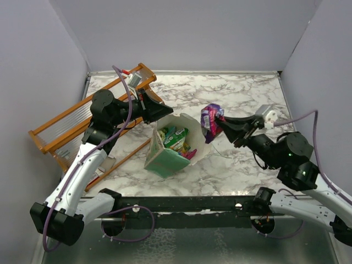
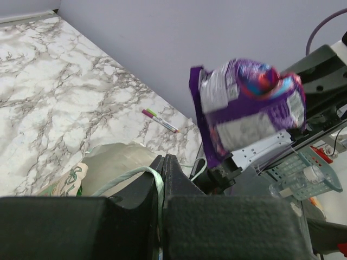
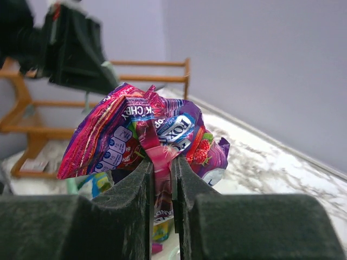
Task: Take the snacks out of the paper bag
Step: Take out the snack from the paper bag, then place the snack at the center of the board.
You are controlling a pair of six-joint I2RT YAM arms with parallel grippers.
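From above, my left hand [image 1: 164, 114] is clamped shut on the thin cord handle of the paper bag [image 1: 168, 159], I judge to steady its mouth on the desk [image 1: 247, 99]. The right hand [image 1: 220, 125] holds a purple packet [image 1: 210, 118] just above the bag's right edge, with other snacks [image 1: 177, 138] inside. The left wrist view shows the bag's thin cord handle caught at the shut fingers. The right wrist view shows the packet's crumpled middle pinched, the fingers nearly closed.

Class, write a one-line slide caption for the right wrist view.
Right gripper pinches a crumpled purple-and-pink snack packet, with the orange wooden rack behind.
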